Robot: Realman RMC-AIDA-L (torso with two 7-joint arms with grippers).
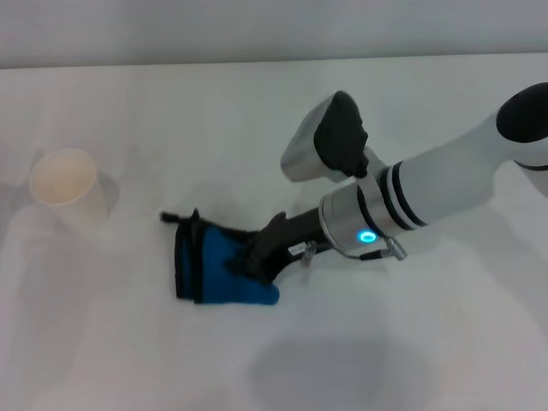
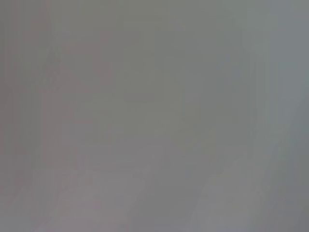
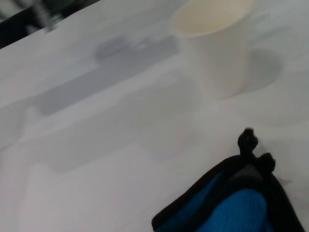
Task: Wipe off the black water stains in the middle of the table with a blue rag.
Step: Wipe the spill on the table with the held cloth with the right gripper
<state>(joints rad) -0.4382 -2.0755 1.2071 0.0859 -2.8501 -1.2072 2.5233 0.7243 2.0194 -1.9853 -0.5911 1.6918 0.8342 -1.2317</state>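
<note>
The blue rag [image 1: 216, 265], bright blue with black edging and a short black loop, lies on the white table [image 1: 257, 111] near its middle. My right gripper [image 1: 253, 255] reaches in from the right and is shut on the rag, pressing it on the surface. The rag's black-edged corner and loop show in the right wrist view [image 3: 236, 203]. No black water stain shows in any view; the table around the rag looks white. My left gripper is out of view; the left wrist view shows only blank grey.
A white paper cup [image 1: 67, 188] stands upright at the left of the table, also in the right wrist view [image 3: 217, 43]. The table's far edge [image 1: 274, 62] runs along the top.
</note>
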